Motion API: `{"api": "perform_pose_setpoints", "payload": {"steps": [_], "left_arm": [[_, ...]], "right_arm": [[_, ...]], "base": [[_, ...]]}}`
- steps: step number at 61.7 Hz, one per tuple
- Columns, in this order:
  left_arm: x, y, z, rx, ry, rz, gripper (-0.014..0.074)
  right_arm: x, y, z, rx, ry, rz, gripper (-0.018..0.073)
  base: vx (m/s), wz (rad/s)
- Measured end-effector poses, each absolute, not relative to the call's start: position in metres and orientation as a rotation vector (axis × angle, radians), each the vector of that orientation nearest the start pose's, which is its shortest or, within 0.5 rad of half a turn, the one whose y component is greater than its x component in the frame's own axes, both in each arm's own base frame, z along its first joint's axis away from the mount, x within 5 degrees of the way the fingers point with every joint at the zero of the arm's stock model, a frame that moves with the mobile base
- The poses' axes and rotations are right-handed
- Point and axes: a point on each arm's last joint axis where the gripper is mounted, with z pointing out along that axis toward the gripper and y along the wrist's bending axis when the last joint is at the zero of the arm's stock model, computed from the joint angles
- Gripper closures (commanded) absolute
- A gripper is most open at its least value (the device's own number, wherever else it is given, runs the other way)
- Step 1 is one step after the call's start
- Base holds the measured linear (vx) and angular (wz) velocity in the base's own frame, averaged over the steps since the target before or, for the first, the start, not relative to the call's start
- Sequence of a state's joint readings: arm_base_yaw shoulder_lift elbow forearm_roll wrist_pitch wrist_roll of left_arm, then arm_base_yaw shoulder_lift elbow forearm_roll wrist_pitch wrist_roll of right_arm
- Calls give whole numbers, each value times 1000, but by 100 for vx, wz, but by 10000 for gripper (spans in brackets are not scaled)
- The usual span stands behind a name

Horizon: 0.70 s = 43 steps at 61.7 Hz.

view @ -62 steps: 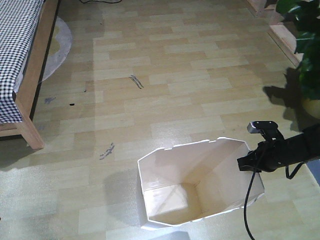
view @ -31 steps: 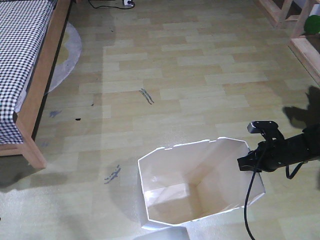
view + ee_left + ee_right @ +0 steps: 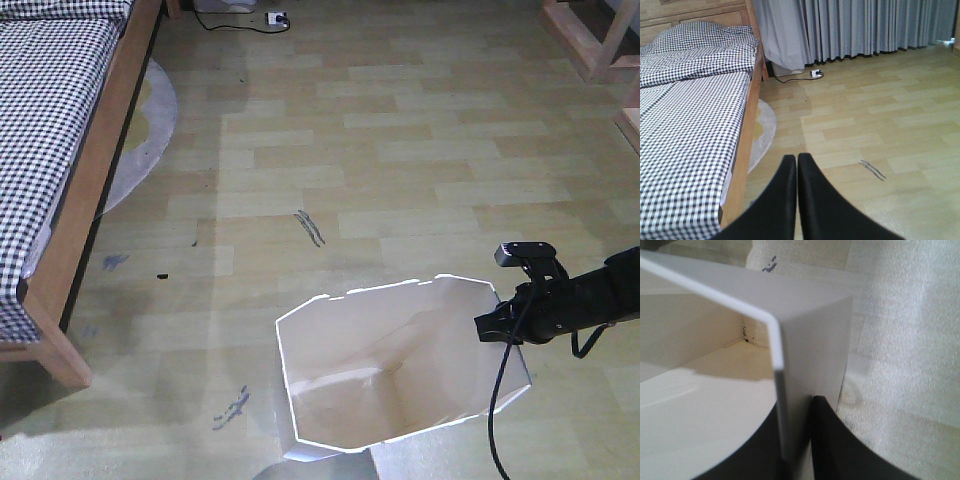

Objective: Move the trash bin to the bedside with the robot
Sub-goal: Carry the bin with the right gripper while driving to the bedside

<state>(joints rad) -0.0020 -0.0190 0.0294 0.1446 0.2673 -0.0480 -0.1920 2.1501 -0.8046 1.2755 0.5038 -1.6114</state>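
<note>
The right gripper point(image 3: 796, 410) pinches the trash bin point(image 3: 350, 400) rim: grasp apparently done, haul toward the bedside point(image 3: 95, 190) at ten o'clock left.

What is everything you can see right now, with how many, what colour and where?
trash bin: one, white to cream, held off the floor, lower centre of the front view, looks empty.
bed: one, light-brown wooden frame, black-and-white checked bedding, at left.
pillow: one, checked, at the bed's head.
rug: one, pale grey, partly under the bed.
power strip: one, white with black cable, on the floor by the curtains.
curtains: grey, along the far wall.
wooden furniture: light brown, upper right, cut off.
scuff marks: several, dark, on the floor.
left gripper: one, black, shut, holding nothing.
right gripper: one, black, clamped on the trash bin's wall.
</note>
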Motion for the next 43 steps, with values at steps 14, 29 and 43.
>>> {"api": "perform_pose_setpoints", "payload": {"steps": [14, 29, 43], "left_arm": [[55, 3, 180, 54, 1759, 99, 602], [55, 3, 180, 54, 1759, 99, 602], [55, 3, 180, 54, 1759, 99, 602]], "right_arm": [[300, -15, 27, -308, 2785, 599, 566], [300, -15, 27, -308, 2785, 598, 566], [300, -15, 27, -308, 2785, 599, 566]], "base": [[36, 6], [37, 5], [38, 4]]}}
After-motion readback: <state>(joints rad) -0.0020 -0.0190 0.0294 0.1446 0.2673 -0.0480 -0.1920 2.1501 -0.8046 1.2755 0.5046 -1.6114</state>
